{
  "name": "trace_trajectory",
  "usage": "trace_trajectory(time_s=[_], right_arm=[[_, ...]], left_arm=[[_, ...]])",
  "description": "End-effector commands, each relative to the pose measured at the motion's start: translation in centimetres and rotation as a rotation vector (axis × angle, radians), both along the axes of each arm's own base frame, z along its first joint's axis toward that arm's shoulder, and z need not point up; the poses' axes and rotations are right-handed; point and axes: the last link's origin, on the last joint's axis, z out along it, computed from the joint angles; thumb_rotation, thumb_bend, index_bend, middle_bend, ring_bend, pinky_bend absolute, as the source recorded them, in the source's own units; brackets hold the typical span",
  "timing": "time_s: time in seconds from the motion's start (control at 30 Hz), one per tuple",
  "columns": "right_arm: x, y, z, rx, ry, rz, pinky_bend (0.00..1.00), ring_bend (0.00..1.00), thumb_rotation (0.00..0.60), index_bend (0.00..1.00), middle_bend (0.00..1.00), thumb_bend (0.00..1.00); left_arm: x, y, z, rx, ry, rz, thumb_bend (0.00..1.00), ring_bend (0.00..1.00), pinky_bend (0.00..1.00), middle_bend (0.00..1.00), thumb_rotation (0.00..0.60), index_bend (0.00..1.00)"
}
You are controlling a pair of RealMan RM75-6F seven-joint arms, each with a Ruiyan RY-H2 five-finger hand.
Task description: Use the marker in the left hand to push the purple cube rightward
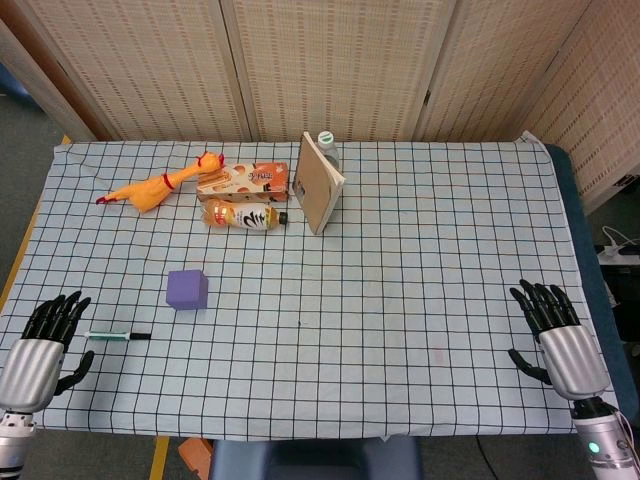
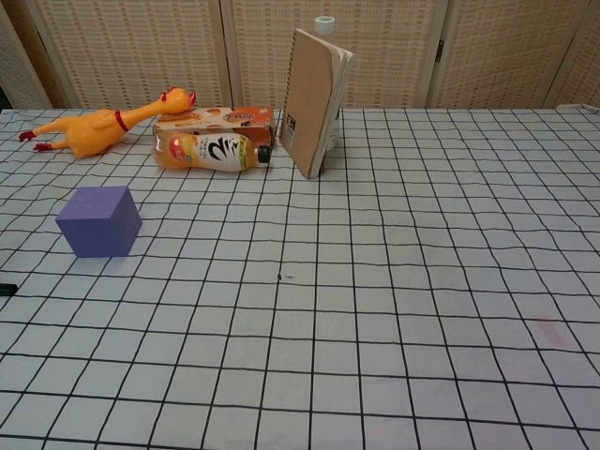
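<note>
Landmark: purple cube [image 1: 187,289], resting flat on the grid-patterned tablecloth [image 1: 400,300], left of the table's middle.
Marker [image 1: 118,336]: lying flat on the cloth, nearer the robot than the cube and a little to its left; black cap pointing toward the table's middle; apart from the cube, not held by anything. Only the black tip visible at the left edge of the chest view [image 2: 7,289].
Left hand [image 1: 45,340]: raised above the near left edge, left of the marker and of the cube; fingers spread and extended, holding nothing; fingertips well above the table, not touching the marker.
Right hand [image 1: 557,335]: at the near right edge, well apart from the cube; fingers spread, holding nothing.
Rubber chicken [image 1: 158,186]: beyond the cube, lying on its side.
Snack box [image 1: 243,179]: beyond the cube and slightly right, touching the chicken's head.
Orange drink bottle [image 1: 242,215]: lying on its side just in front of the box.
Notebook [image 1: 320,183]: standing tilted, right of the bottle, leaning against a white-capped bottle [image 1: 327,147] behind it.
</note>
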Motion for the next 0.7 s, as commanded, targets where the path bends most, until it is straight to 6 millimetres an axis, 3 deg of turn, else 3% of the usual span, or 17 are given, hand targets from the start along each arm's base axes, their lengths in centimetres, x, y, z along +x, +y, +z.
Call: trace_trajectory(time_s=[0.03, 0.2, 0.3, 0.4, 0.5, 0.57, 0.7], right_arm=[[0.1, 0.0, 0.0, 0.001, -0.001, 0.002, 0.00, 0.00, 0.600, 0.00, 0.00, 0.14], [0.1, 0.1, 0.2, -0.002, -0.007, 0.002, 0.00, 0.00, 0.600, 0.00, 0.00, 0.14], [0.1, 0.2, 0.0, 0.008, -0.003, 0.002, 0.00, 0.00, 0.600, 0.00, 0.00, 0.14], [0.1, 0.2, -0.2, 0.018, -0.001, 0.002, 0.00, 0.00, 0.600, 0.00, 0.00, 0.14], [0.2, 0.3, -0.4, 0.026, 0.002, 0.004, 0.00, 0.00, 0.600, 0.00, 0.00, 0.13], [0.3, 0.4, -0.5, 0.034, 0.001, 0.005, 0.00, 0.00, 0.600, 0.00, 0.00, 0.13], [0.5, 0.5, -0.6, 0.041, 0.001, 0.010, 0.00, 0.00, 0.600, 0.00, 0.00, 0.13]], left_arm=[[-0.2, 0.0, -0.5, -0.024, 0.014, 0.030, 0.39, 0.00, 0.08, 0.00, 0.600, 0.00], [-0.4, 0.4, -1.5, -0.050, 0.072, 0.046, 0.39, 0.00, 0.16, 0.00, 0.600, 0.01], [-1.1, 1.1, -2.5, -0.074, 0.134, 0.052, 0.40, 0.04, 0.31, 0.05, 0.600, 0.06], [-2.0, 2.2, -3.5, -0.088, 0.211, 0.044, 0.40, 0.18, 0.50, 0.14, 0.600, 0.12], [-2.8, 3.2, -4.2, -0.107, 0.254, 0.041, 0.42, 0.43, 0.71, 0.25, 0.600, 0.22], [-3.2, 3.7, -4.4, -0.111, 0.274, 0.037, 0.43, 0.50, 0.76, 0.30, 0.600, 0.26], [-4.1, 4.7, -4.9, -0.115, 0.308, 0.034, 0.43, 0.54, 0.78, 0.33, 0.600, 0.29]])
